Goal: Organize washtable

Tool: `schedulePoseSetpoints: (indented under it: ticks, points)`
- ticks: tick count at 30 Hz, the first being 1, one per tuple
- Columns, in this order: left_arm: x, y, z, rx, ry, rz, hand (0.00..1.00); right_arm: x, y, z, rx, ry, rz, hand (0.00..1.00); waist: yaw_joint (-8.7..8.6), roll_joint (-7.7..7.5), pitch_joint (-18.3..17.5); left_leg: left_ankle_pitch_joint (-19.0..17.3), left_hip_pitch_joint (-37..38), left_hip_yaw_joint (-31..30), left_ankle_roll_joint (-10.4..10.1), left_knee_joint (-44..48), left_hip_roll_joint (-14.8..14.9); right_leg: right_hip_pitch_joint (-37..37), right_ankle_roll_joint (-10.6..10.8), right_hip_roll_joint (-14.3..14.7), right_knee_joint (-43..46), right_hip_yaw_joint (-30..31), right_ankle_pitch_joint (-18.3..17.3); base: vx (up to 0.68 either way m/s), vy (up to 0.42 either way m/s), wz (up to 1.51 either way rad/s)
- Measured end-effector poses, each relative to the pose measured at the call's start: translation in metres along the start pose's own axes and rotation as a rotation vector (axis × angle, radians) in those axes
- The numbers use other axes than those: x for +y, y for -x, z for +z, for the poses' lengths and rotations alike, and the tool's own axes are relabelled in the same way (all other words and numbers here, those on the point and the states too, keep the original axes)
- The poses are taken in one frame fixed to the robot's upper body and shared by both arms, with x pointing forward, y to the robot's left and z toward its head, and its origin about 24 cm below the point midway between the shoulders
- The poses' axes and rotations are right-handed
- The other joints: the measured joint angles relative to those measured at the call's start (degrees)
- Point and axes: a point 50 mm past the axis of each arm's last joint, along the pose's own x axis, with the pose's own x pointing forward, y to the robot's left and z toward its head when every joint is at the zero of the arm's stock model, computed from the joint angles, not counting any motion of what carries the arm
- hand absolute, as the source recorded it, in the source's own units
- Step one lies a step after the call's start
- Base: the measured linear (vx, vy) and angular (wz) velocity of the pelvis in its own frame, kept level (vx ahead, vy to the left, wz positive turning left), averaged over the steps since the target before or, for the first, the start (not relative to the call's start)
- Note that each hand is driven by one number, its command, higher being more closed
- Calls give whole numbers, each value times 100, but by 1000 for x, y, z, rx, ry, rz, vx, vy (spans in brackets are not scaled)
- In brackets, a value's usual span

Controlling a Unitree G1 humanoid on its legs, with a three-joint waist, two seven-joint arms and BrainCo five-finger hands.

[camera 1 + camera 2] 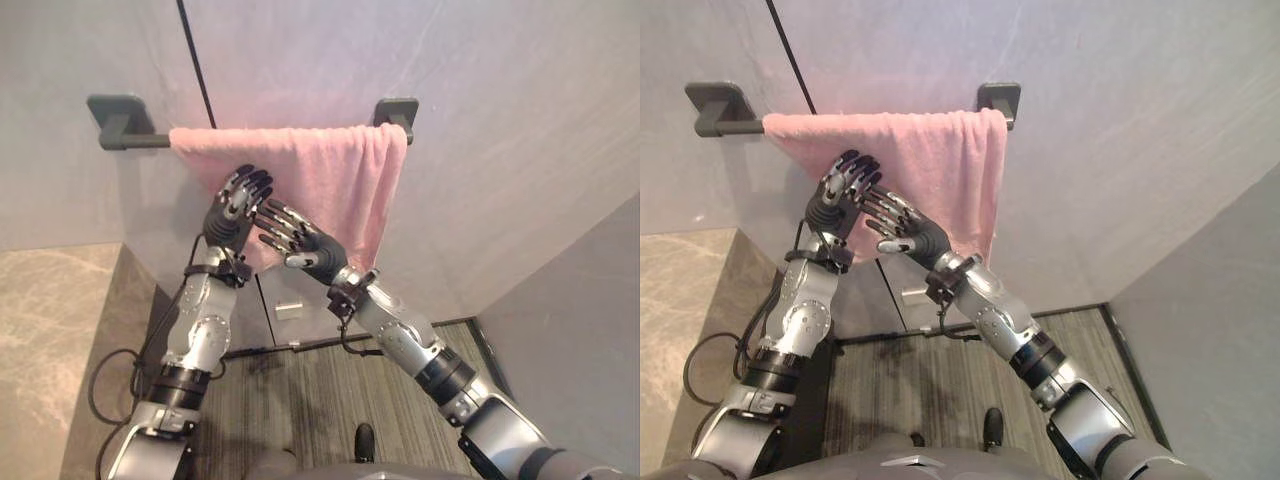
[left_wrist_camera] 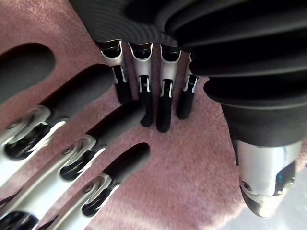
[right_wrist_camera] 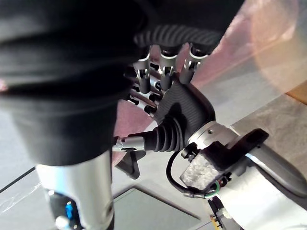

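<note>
Left wrist view: L-hand flat, towel

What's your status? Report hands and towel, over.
Left hand open, flat against pink towel. Right hand open, fingers spread beside it. Towel draped over wall bar, sitting toward its right end. Nothing in the way.

You have free room before the right half of the pink towel. Before its lower left, the left hand and right hand crowd each other.

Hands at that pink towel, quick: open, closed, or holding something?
Left hand: open, fingers straight, at the pink towel.
Right hand: open, holding nothing.
</note>
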Motion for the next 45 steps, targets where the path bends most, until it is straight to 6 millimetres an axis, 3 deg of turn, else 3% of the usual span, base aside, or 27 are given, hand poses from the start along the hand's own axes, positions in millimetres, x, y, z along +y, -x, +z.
schedulePoseSetpoints:
  ticks: [5, 11, 13, 17, 25, 29, 32, 35, 40, 43, 45]
  points:
    - [9, 0, 9, -34, -6, 44, 0, -11, 3, 11, -42, 6, -56, 0, -7, 15, 15, 16, -11, 38, -16, -42, 18, -59, -15, 12, 0, 46, 15, 7, -7, -6]
    - [35, 13, 26, -104, -31, 152, 0, -49, 30, 35, -158, 3, -252, 0, -13, 16, 16, 29, 2, 91, -38, -87, 50, -88, -28, 31, -5, 128, 32, -7, -4, -4]
    - [59, 28, 39, -156, -41, 270, 0, -66, 50, 36, -178, 19, -348, 0, -2, 16, 16, 34, 4, 86, -46, -105, 64, -94, -29, 44, -9, 126, 31, 0, 0, 0]
    - [85, 52, 47, -181, -60, 405, 0, -88, 79, 41, -226, 10, -496, 0, 14, 15, 16, 38, 4, 79, -53, -122, 66, -97, -29, 45, -7, 120, 31, 0, 0, 0]
    - [111, 95, 41, -134, -116, 557, 0, -114, 131, 41, -265, 54, -736, 0, 15, 14, 15, 38, 4, 77, -53, -123, 57, -95, -28, 36, -4, 120, 31, 0, 0, 0]
    - [124, 122, 25, -77, -101, 664, 0, -122, 158, 35, -264, 60, -844, 0, 22, 17, 14, 38, 4, 73, -53, -115, 57, -90, -28, 36, -3, 117, 31, 0, 0, 0]
    - [128, 141, 7, -8, -79, 724, 0, -125, 175, 26, -249, 46, -911, 0, 16, 24, 9, 38, 4, 73, -53, -109, 57, -86, -29, 35, -3, 118, 31, 0, 0, 0]
    - [132, 163, -18, 93, -51, 800, 0, -127, 196, 4, -203, 17, -1012, 0, 2, 49, -5, 37, 5, 71, -54, -140, 54, -86, -27, 34, -4, 107, 28, 0, 0, 0]
    - [134, 200, -65, 342, -37, 879, 0, -125, 236, -55, 2, -63, -1180, 0, -17, 72, -18, 37, 12, 71, -55, -161, 55, -87, -19, 30, -8, 81, 24, 0, 0, 0]
    - [129, 235, -96, 530, -22, 920, 0, -118, 255, -85, 129, -91, -1242, 0, -105, 136, -96, 37, 38, 76, -54, -190, 50, -79, 2, 21, -9, 74, 10, 0, 0, 0]
    - [125, 272, -121, 720, -5, 987, 0, -112, 275, -116, 282, -129, -1300, 0, -170, 192, -131, 36, 177, 92, -55, -254, 51, 18, 47, 21, -22, 116, -29, 22, 6, -4]
